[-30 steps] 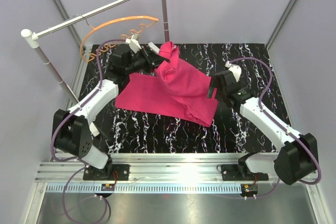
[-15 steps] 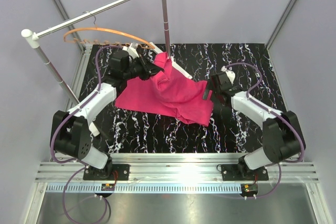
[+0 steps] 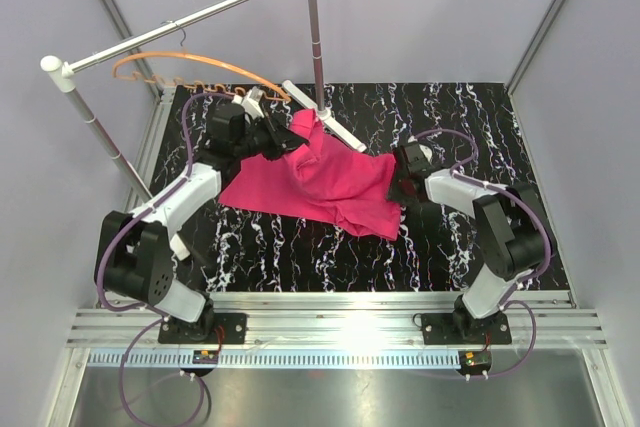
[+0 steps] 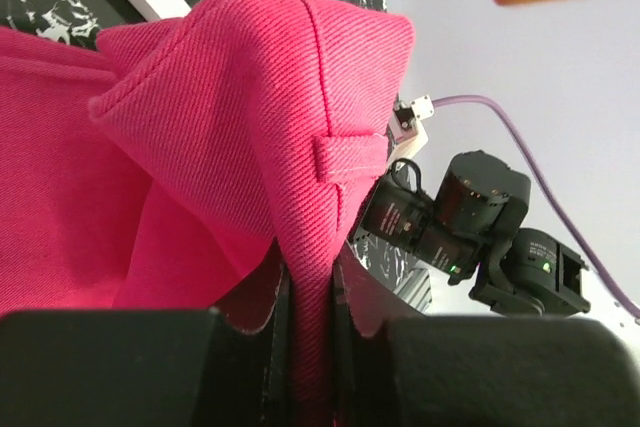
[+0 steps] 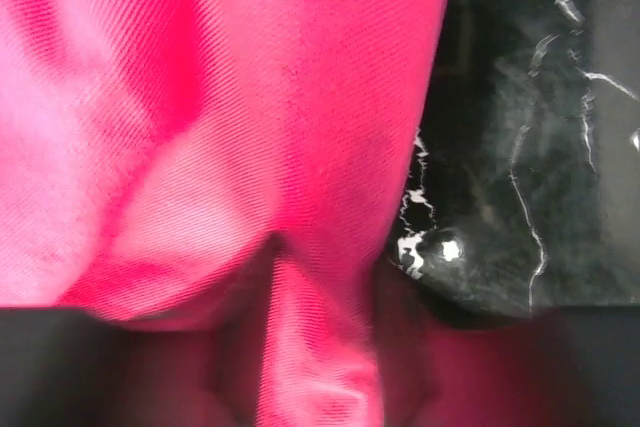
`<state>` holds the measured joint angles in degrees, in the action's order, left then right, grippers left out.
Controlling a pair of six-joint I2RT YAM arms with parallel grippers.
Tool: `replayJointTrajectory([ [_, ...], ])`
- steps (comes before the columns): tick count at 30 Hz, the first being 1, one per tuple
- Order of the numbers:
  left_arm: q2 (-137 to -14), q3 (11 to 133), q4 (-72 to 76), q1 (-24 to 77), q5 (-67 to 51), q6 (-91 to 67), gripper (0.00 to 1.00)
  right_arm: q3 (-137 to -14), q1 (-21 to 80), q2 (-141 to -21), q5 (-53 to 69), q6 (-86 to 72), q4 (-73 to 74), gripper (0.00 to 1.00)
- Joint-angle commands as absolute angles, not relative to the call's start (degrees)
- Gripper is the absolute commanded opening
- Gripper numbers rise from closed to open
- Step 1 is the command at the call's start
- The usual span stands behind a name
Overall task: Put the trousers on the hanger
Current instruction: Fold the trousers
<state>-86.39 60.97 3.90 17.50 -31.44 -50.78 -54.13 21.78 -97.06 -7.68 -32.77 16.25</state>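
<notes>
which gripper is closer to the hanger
Left. The left gripper, shut on a raised fold of the trousers, is close by the hanger's right end. The right gripper is at the trousers' right edge, much farther away.

One pair of trousers (image 3: pixel 325 179), one hanger (image 3: pixel 205 58), one metal rail (image 3: pixel 200 14), one marbled table (image 3: pixel 455 119) — two arms, left arm (image 3: pixel 185 192), right arm (image 3: pixel 480 199)

The trousers (image 3: pixel 320 187) are lying mid-table (image 3: pixel 300 252); the hanger (image 3: pixel 215 61) is hanging from the rail (image 3: pixel 220 1) behind them, leftward.
</notes>
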Motion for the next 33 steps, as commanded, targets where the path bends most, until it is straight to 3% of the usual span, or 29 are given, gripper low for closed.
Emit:
replayJointTrajectory([
  [1, -83.4, 59.4, 7.6, 17.2, -31.6, -49.2, 0.00, -55.1, 21.5, -99.1, -3.1, -33.8, 16.1, 0.30],
  [4, -82.7, 57.0, 7.6, 17.2, -29.8, -47.6, 0.00, -55.9, 20.6, -97.3, -6.6, -33.7, 21.3, 0.01],
  [13, -83.6, 52.1, 10.9, 21.3, -27.8, -44.0, 0.00, -53.6, 7.8, -85.4, -11.0, -28.6, 31.7, 0.00],
  [20, -86.1, 50.4, 15.4, 25.5, -24.3, -42.7, 0.00, -56.3, 5.9, -84.7, -13.5, -25.3, 35.1, 0.00],
  [27, -81.0, 40.7, 18.8, 25.6, -13.5, -39.1, 0.00, -56.8, 5.9, -86.9, -13.4, -24.7, 34.5, 0.01],
  [33, -80.2, 42.4, 11.4, 25.7, -1.7, -34.8, 0.00, -56.9, 5.9, -86.6, -13.1, -24.6, 33.9, 0.09],
])
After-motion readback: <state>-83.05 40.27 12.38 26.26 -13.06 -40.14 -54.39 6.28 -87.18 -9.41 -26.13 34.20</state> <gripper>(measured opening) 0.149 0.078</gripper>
